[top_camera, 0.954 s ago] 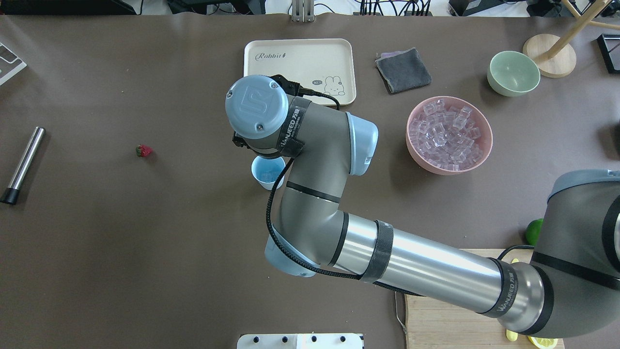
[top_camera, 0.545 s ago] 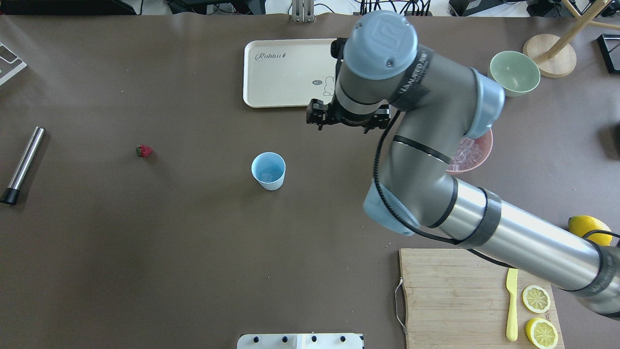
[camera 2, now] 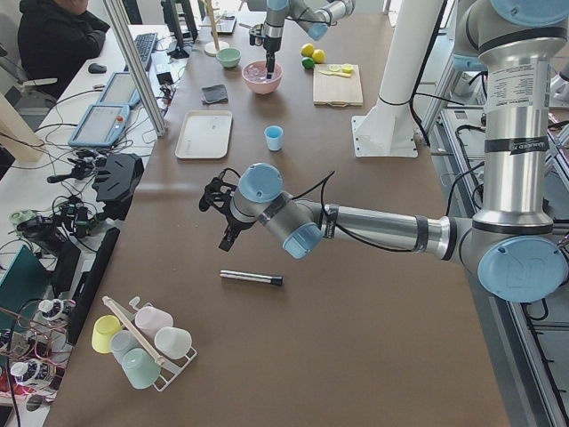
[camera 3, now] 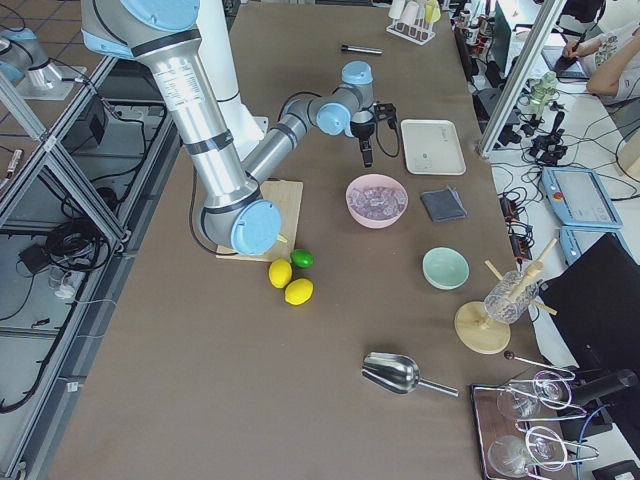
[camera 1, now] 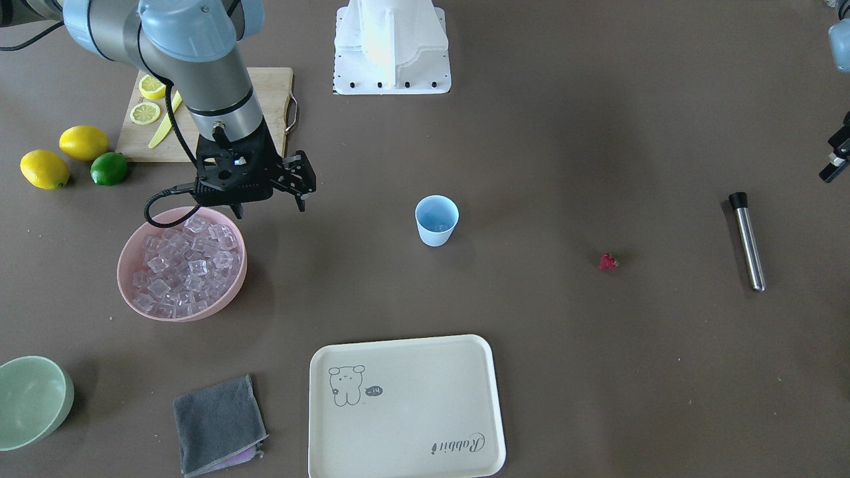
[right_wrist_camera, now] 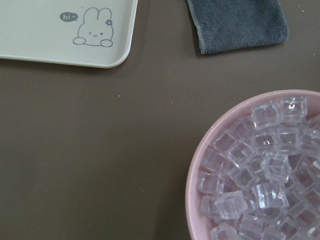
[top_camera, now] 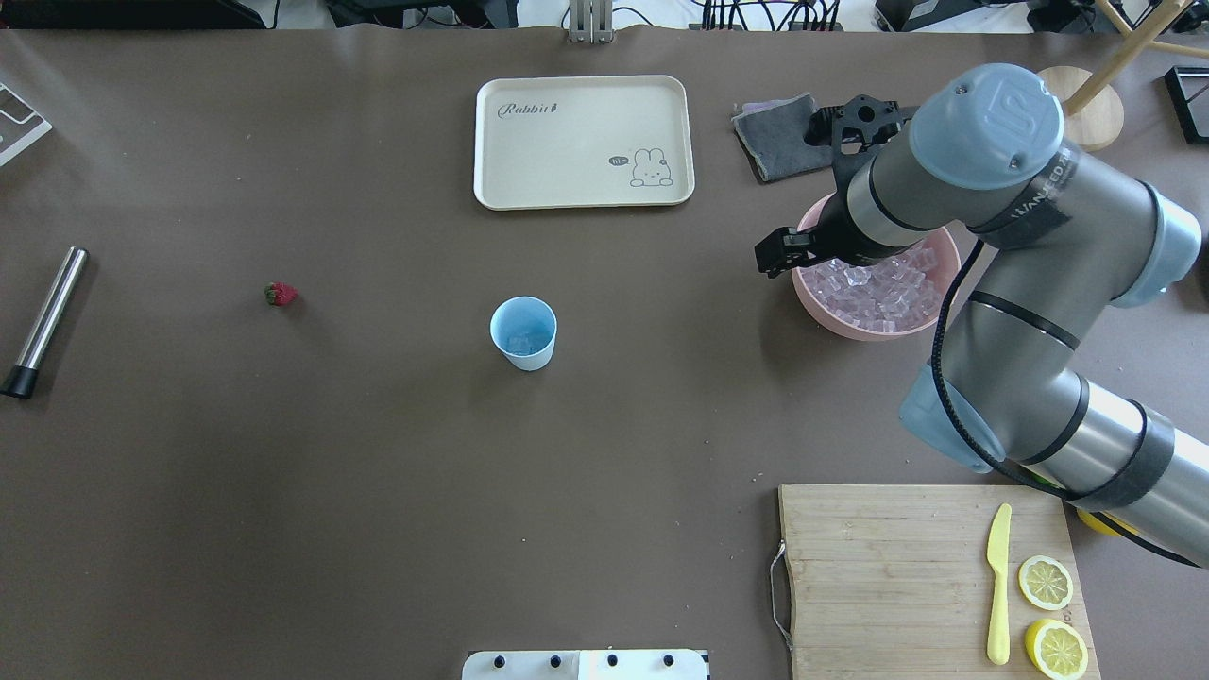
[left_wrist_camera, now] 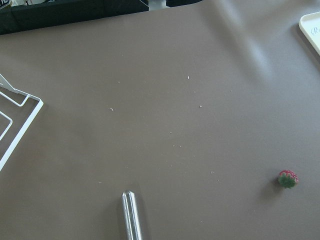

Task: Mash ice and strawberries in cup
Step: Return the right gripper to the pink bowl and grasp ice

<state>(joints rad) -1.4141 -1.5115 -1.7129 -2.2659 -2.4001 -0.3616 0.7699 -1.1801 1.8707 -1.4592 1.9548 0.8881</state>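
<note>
The light blue cup [top_camera: 523, 332] stands upright mid-table, also in the front view [camera 1: 437, 220]; something pale glints at its bottom. The ice [top_camera: 874, 293] is heaped in a pink bowl [camera 1: 133, 292] and fills the lower right of the right wrist view [right_wrist_camera: 260, 175]. The strawberry [top_camera: 280, 294] lies alone left of the cup, also in the left wrist view [left_wrist_camera: 288, 179]. My right gripper [camera 1: 269, 199] hangs open and empty over the bowl's rim on the cup's side. My left gripper [camera 2: 220, 216] hovers near a steel muddler [top_camera: 45, 321]; it is empty, but I cannot tell whether it is open or closed.
A cream tray [top_camera: 584, 142] and a grey cloth [top_camera: 786, 137] lie at the far side. A pale green bowl [top_camera: 1001, 142] and a wooden stand sit far right. A cutting board [top_camera: 888, 567] holds lemon slices and a yellow knife. Lemons and a lime [camera 1: 109, 168] lie beside it.
My right arm swung from above the cup to the right, ending at the pink bowl's rim. The cup now stands uncovered. The strawberry and muddler have not moved.
</note>
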